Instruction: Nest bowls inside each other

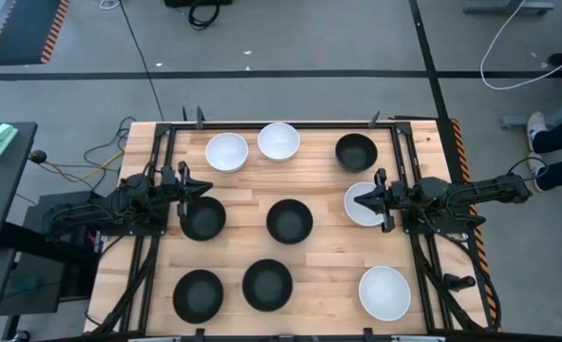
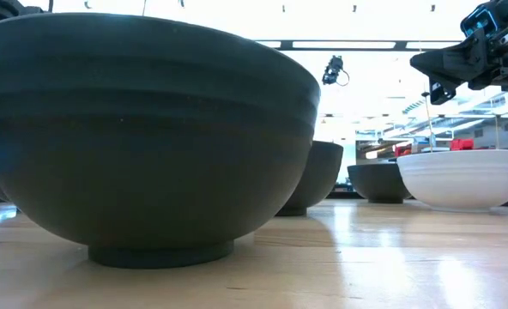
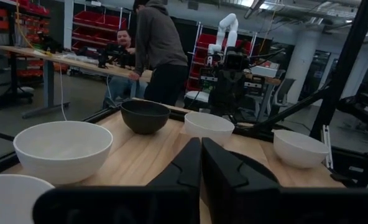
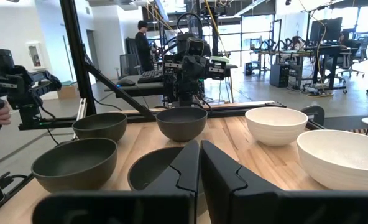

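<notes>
Several round bowls stand upright on their feet on the wooden table, black and white. My left gripper is shut and hovers over the far rim of a black bowl at the table's left. My right gripper is also shut, above a white bowl at the right. In the low view that gripper hangs clear above the white bowl. Another black bowl sits mid-table between the two grippers. No bowl sits inside another.
Two white bowls and a black one line the far side. Two black bowls and a white one line the near side. A black frame borders the table. People stand in the room beyond.
</notes>
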Controlling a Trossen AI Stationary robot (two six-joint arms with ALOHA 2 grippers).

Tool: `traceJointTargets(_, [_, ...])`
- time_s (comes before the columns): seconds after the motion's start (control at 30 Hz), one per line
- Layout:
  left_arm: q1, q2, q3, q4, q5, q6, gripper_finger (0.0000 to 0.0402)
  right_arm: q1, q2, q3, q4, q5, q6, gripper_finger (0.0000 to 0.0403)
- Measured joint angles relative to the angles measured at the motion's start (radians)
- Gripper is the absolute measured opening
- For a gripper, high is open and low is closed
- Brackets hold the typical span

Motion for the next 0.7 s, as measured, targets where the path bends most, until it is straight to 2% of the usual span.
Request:
traceJointTargets(0.37, [0.0,0.0,0.0,0.006,0.0,-0.045,0.0027,0.0,0.0,0.0,0.0,0.0,0.0,0.0023])
traceJointTargets(0.7, [0.0,0.0,0.0,0.006,-0.002,-0.079,0.0012,0.0,0.0,0.0,0.0,0.0,0.0,0.0023])
